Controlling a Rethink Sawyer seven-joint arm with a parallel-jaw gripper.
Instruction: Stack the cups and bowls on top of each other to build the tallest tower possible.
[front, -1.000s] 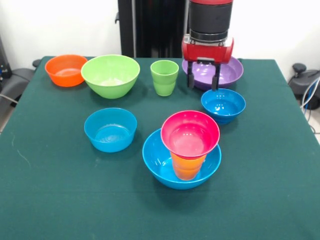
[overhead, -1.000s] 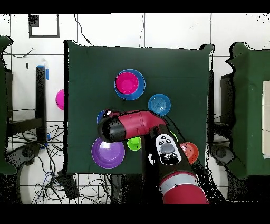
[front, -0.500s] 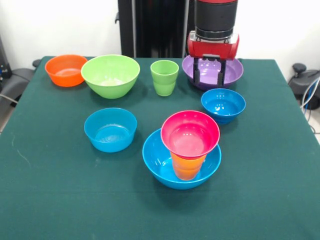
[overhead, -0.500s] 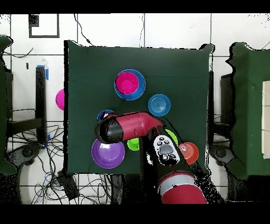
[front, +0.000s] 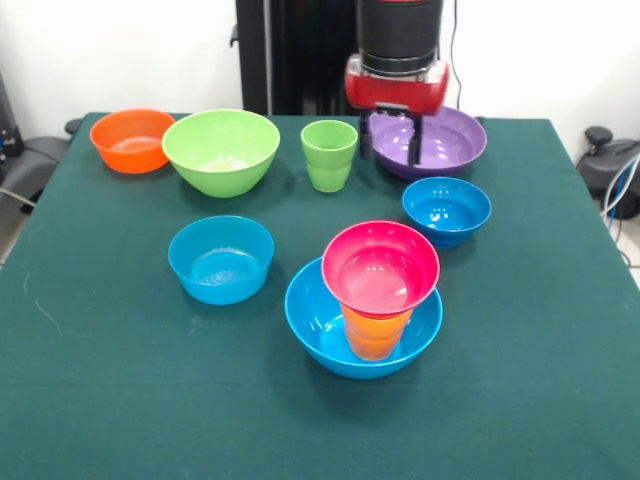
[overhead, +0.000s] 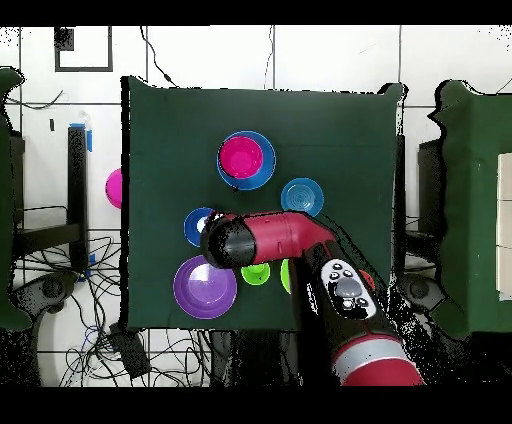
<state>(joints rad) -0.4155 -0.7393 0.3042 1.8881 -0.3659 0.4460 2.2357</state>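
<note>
While the green worktop (front: 120, 380) carried everything, the tower (front: 372, 300) stood near its front: a large blue bowl (front: 312, 325) held the orange-yellow cup (front: 374, 335), with the small pink-red bowl (front: 380, 268) seated on top. Behind it lay the lime green bowl (front: 221, 150), the purple bowl (front: 450, 143), the orange bowl (front: 131, 139) and two small blue bowls (front: 221, 259) (front: 446, 210). The light green cup (front: 329, 155) stood just beside the pincer (front: 391, 142), whose fingers hung apart and empty over the purple bowl's near-left rim.
</note>
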